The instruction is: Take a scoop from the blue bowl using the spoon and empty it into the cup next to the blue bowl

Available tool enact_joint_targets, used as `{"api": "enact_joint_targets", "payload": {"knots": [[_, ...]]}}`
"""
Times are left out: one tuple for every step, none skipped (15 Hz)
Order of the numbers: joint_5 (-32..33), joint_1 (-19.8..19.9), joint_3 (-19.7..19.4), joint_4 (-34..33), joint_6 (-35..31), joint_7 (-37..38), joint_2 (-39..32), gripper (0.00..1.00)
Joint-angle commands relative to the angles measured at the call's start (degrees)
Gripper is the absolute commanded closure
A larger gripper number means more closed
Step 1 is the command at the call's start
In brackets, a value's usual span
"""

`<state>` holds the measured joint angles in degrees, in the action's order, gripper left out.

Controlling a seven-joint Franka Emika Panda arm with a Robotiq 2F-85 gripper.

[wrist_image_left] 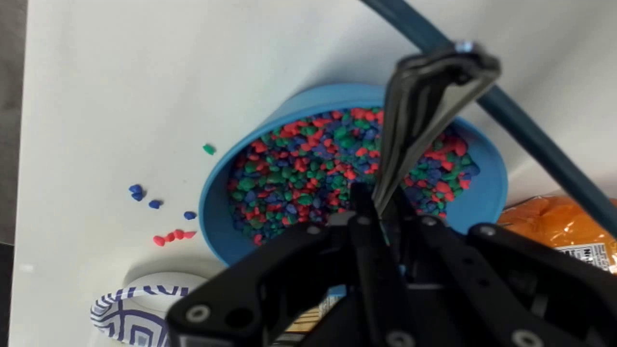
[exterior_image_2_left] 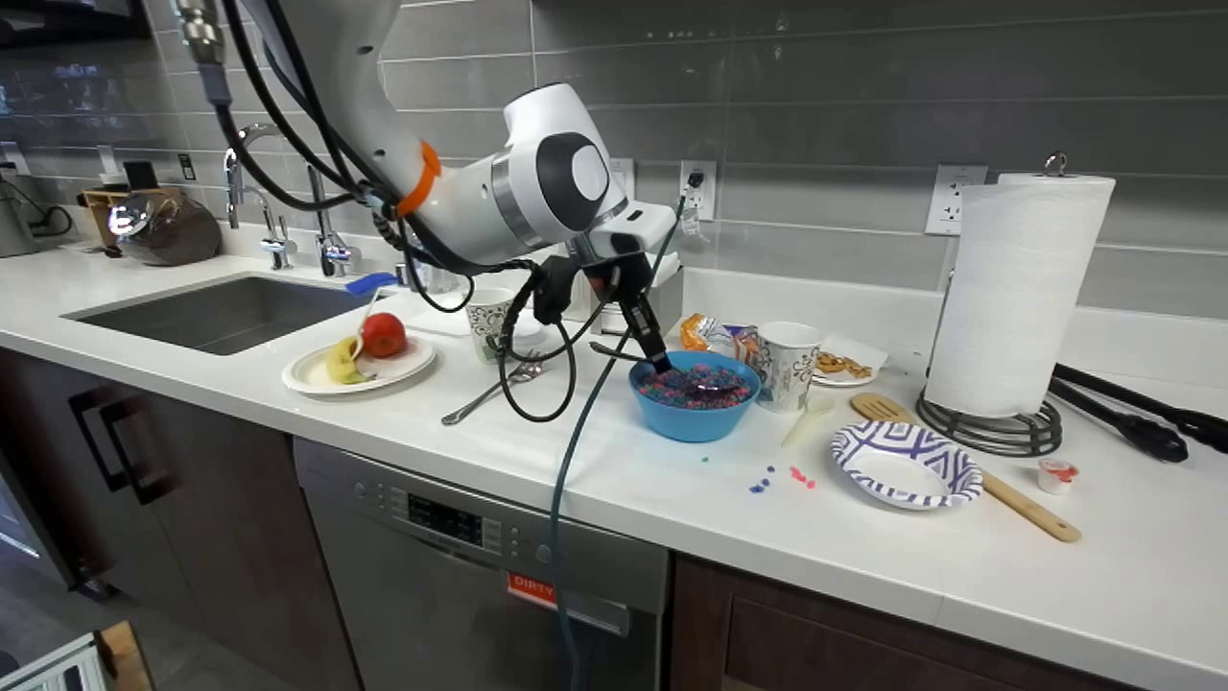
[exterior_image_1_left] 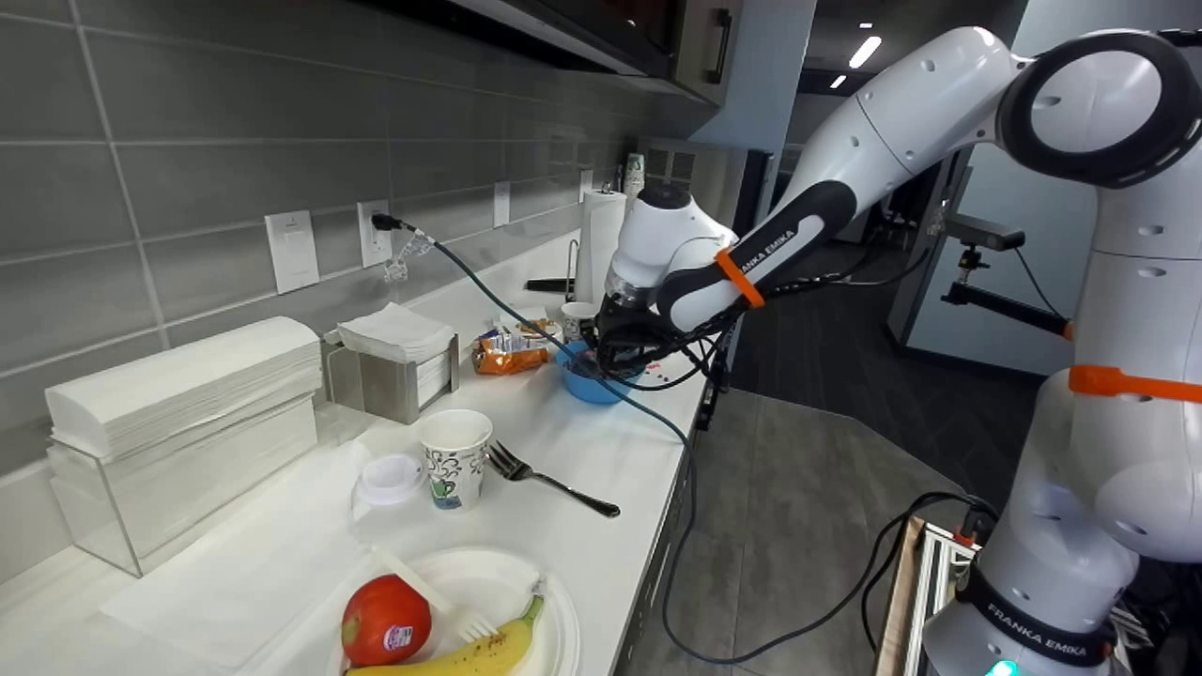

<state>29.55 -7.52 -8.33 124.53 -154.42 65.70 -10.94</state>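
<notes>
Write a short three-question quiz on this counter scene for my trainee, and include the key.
1. True or false: the pincer grips the spoon by its handle.
2. What fills most of the blue bowl? a) water b) coloured gravel c) napkins
3. Fill the gap: the banana and the red fruit share a round white ____.

Key: 1. True. 2. b. 3. plate.

Bright ceiling light (exterior_image_1_left: 865,52) — soft shadows
</notes>
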Motion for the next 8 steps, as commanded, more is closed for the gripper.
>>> {"api": "enact_joint_targets", "payload": {"knots": [[3.21,-1.19,0.07,1.35,0.96,3.87,1.81,0.97],[3.70,-1.39,0.13,1.46,1.09,4.40,1.94,0.97],[4.41,-1.60,0.14,1.55,1.14,5.24,2.02,0.97],[5.43,-1.77,0.06,1.65,1.24,6.35,2.17,0.97],[6.24,-1.82,0.09,1.73,1.37,7.38,2.36,0.97],[7.05,-1.81,0.12,1.83,1.59,8.34,2.62,0.97],[7.43,-1.65,0.27,2.00,2.08,9.10,3.05,0.97],[8.25,-1.58,0.32,2.18,2.78,10.12,3.62,0.97]]}}
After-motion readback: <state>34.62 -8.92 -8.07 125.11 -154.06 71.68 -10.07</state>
